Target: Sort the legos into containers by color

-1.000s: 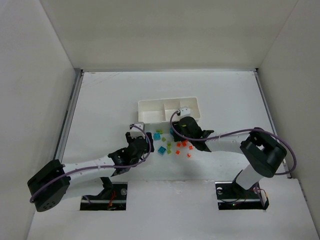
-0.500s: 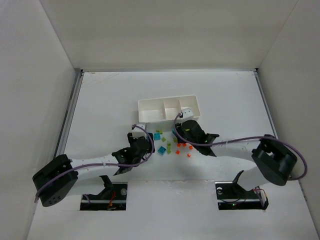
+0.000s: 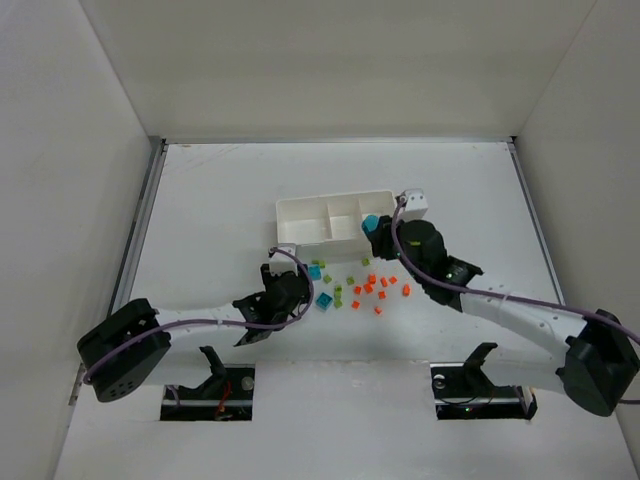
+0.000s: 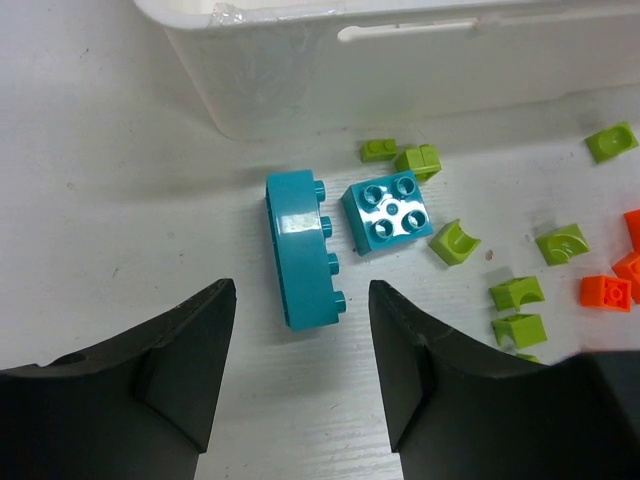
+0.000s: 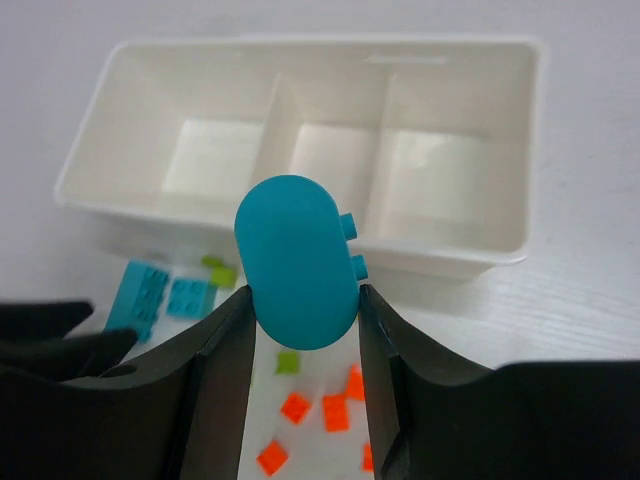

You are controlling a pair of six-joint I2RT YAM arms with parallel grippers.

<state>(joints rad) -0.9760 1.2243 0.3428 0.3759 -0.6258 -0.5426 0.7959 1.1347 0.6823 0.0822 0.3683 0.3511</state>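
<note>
While the right gripper point(image 5: 303, 300) is clamping a rounded teal brick point(image 5: 297, 255) between its 2 fingers, it is holding this brick in the air just in front of the near wall of the tray point(image 5: 300, 45). This is prob. because the brick must pass over the wall before it is let go. Which compartment it is aiming at, I cannot tell. The tray is showing 3 compartments, all w/o any brick, so the sorting is only beginning in my judgement. The left gripper point(image 4: 300, 290) is hanging low over the table point(image 4: 100, 200) on the near side of the tray, w/ jaws apart and grasping nothing. One finger is standing at each long side of a long teal brick point(image 4: 300, 250), not touching it. I am judging this as lining up for a pick, since closing across the narrow width is giving the firmer hold. This brick is lying on its side near the tray wall, its studs pointing to a square teal brick point(image 4: 388, 212) just beside it. Counting: teal 4 (1 held, 3 on the table). Green bricks point(image 4: 453, 242) are at least 7 in the left wrist view. Orange bricks point(image 3: 371, 287) are approx. 8 in the top view, too small to be sure, all lying loose on the near side of the tray.
</note>
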